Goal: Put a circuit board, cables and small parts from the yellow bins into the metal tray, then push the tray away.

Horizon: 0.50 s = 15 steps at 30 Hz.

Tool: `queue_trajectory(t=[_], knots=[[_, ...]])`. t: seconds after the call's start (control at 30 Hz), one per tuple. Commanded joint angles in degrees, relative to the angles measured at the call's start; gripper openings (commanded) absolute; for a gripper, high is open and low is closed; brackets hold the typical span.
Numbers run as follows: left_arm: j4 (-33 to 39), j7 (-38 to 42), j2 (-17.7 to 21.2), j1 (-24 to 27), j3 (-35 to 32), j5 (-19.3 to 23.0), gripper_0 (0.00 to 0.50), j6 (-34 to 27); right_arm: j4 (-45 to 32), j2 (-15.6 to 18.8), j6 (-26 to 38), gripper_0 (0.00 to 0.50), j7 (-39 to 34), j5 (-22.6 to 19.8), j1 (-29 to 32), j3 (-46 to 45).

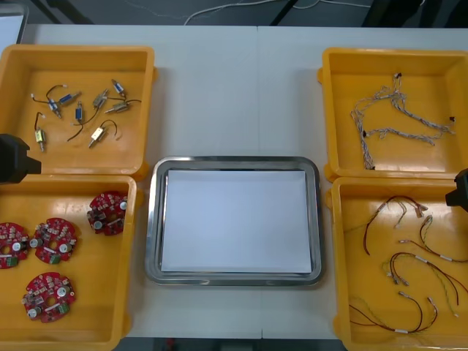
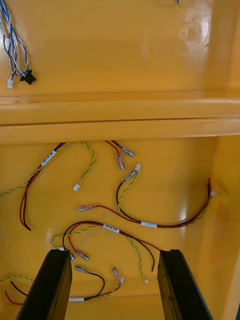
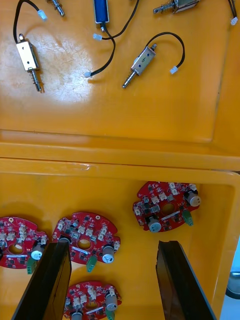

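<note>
Circuit boards, round and red: we log four in the near bin under the left gripper, jaws apart and holding nothing. One board lies between the fingers, one just beside a fingertip, one just ahead of the other tip, and one outside the span. We judge them light, stiff and fragile on the populated face, best pinched across the bare rim. We can read no writing on them. Beyond the bin wall ahead of these jaws lie the small metal parts, which look dense, smooth and likely slippery. We would grip each across its squared body, not by its thin black lead. The right gripper, jaws also apart and empty, hangs over the red and yellow cables, several crossing between the tips. They look limp, light and prone to tangle, so we would take one mid-run. Their white sleeves carry print too small to read. Past the next wall lie twisted blue and white cables. Inward, between the yellow bins, the metal tray, white inside, holds nothing yet.
</note>
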<state>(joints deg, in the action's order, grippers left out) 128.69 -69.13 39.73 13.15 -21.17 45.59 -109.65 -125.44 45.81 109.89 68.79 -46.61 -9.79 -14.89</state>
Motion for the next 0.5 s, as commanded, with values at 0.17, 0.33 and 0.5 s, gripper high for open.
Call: queue_trajectory(t=[0.17,0.33,0.5], knots=[[1.65,-0.31,2.29,-1.38,-1.77,0.20,0.500,-0.35,-1.47,2.09,0.11,0.500,-3.22,-0.32,0.12,-1.54],[1.65,-0.31,2.29,-1.38,-1.77,0.20,0.500,-0.35,-1.47,2.09,0.11,0.500,-3.22,-0.32,0.12,-1.54],[1.65,-0.31,2.29,-1.38,-1.77,0.20,0.500,-0.35,-1.47,2.09,0.11,0.500,-3.22,-0.32,0.12,-1.54]])
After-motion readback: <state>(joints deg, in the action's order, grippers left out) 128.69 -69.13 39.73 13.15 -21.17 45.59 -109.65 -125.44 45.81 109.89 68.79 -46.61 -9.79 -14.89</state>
